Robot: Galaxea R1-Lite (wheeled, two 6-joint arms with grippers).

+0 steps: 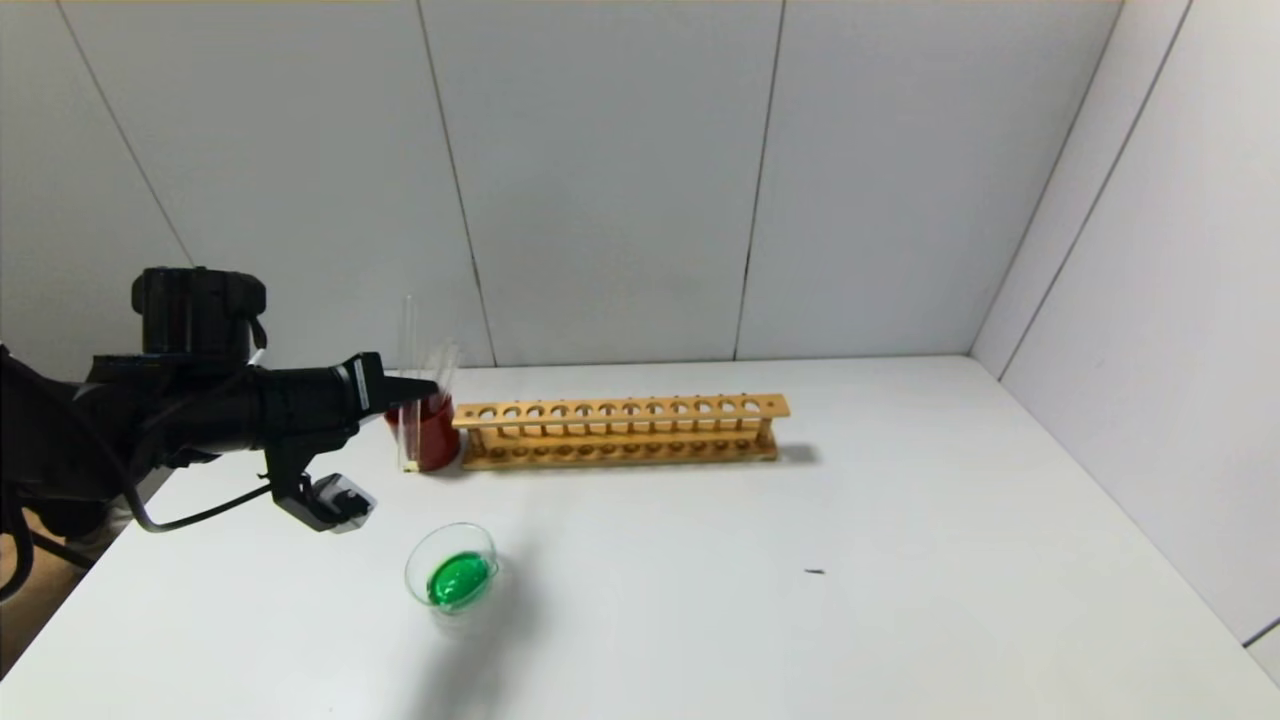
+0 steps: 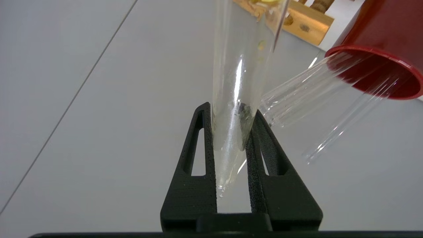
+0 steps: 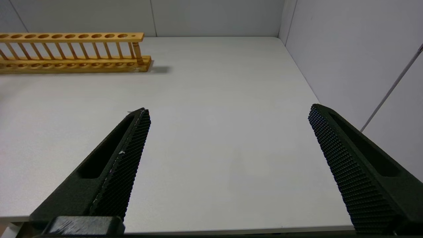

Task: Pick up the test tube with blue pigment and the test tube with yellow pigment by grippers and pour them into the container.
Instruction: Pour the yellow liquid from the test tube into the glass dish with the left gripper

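White tabletop (image 1: 900, 560) and grey wall panels surround me. From the left, my arm reaches out level toward the far left corner, and my left gripper (image 2: 231, 112) is clamped tight on a clear test tube (image 2: 239, 66) with yellow traces inside, held beside the red cup (image 1: 430, 432) of clear tubes. Nearer to me, the container (image 1: 452, 572) holds green liquid, below and right of that gripper. Farther right stands the wooden rack (image 1: 620, 430). My right gripper (image 3: 228, 115) hangs wide open, holding nothing.
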